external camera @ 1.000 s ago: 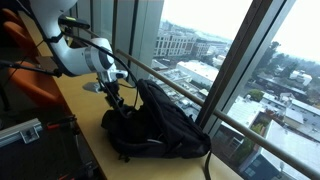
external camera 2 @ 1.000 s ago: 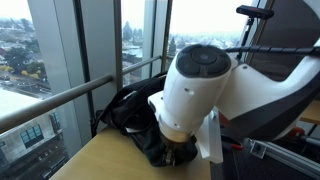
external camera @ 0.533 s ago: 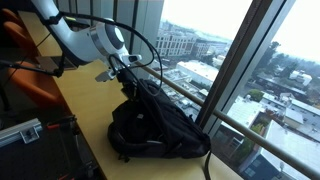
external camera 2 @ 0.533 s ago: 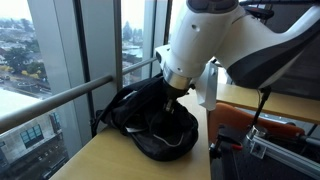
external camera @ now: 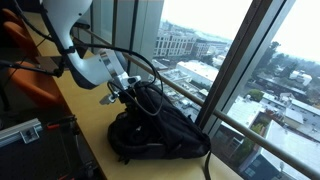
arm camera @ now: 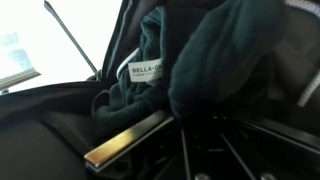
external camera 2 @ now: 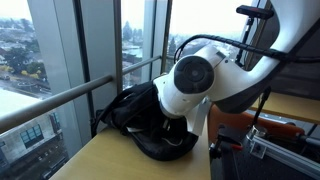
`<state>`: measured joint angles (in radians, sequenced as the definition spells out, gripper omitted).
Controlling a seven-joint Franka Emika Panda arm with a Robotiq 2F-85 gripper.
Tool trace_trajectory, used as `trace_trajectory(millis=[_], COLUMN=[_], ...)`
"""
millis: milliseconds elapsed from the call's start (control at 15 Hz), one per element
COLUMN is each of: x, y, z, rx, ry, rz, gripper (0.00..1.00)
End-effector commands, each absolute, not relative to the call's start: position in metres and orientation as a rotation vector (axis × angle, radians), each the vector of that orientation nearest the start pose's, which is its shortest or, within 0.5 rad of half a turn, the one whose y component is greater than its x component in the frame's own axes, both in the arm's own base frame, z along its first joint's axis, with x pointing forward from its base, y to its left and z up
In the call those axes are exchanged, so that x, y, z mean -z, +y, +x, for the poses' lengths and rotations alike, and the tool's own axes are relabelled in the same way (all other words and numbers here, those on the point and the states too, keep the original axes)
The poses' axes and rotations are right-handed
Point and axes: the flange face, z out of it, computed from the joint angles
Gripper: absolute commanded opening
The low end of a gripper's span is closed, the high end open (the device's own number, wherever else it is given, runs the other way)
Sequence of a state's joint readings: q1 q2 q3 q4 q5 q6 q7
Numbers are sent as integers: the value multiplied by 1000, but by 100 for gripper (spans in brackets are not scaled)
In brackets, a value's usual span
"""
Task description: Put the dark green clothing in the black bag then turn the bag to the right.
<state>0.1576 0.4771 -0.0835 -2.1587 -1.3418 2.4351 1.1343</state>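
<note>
A black bag [external camera: 165, 135] lies slumped on the wooden table [external camera: 88, 115] by the window; it also shows in an exterior view [external camera 2: 125, 112]. My gripper [external camera: 128, 92] is down at the bag's open top, its fingertips hidden by my wrist in an exterior view [external camera 2: 185, 122]. In the wrist view the dark green clothing [arm camera: 215, 60], with a white label [arm camera: 150, 70], lies bunched in the bag's opening [arm camera: 60, 125]. A lump of it sits right at my gripper [arm camera: 200, 118], which looks shut on it.
A metal window railing [external camera: 190, 95] and glass run just behind the bag. An orange chair [external camera: 30, 75] and a black equipment case [external camera 2: 265, 150] stand on the room side. Cables loop from my arm over the bag [external camera: 140, 60].
Half a second ago my gripper was lifted above the bag. It has now come back down into the bag's opening with the clothing. The bag has stayed in place.
</note>
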Motion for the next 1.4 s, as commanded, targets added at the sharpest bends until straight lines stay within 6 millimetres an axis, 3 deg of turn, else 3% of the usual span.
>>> trace_trajectory(millis=[0,267,533,600,733,1067,1267,1333], x=[-125,-118,-112,-117,-135,-185,-202,-204], y=[7,-2,8,13,30,67,81,85], z=[599,635,634,626,604,543,505,492], rx=[-415,-433,-395,-369,-342,-323,-291,-278], ry=[32,-58,-93,-91,-71,39,155,204], rz=[2279,2196,2157,2172,2227,2435,2558,2593], gripper=[1,1,1,31,37,72,96,99])
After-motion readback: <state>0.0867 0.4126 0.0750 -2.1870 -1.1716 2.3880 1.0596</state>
